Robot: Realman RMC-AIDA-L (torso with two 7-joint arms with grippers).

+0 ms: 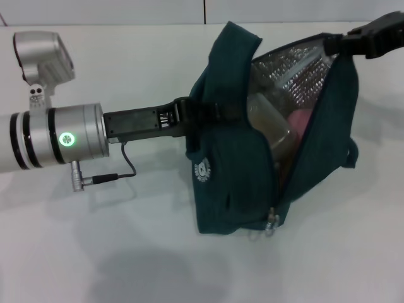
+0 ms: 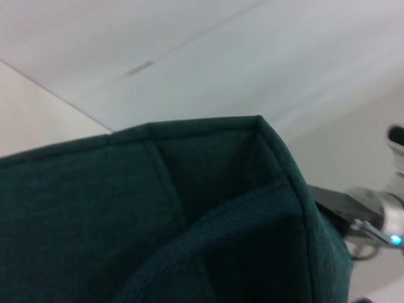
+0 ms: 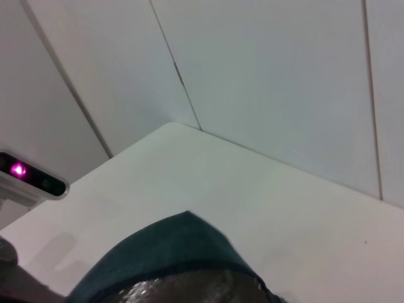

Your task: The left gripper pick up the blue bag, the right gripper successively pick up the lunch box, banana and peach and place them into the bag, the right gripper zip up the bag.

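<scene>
From the nine o'clock side of the head view my left gripper (image 1: 201,117) reaches in and is clenched on a handle of the blue bag (image 1: 233,183), holding it on the white table (image 1: 95,252). The bag's mouth gapes toward three o'clock, silver lining showing. Inside I see the lunch box (image 1: 271,123) and, just beside it, something pink, probably the peach (image 1: 300,120). At two o'clock my right gripper (image 1: 338,43) sits at the bag's upper rim; it grips the rim.
</scene>
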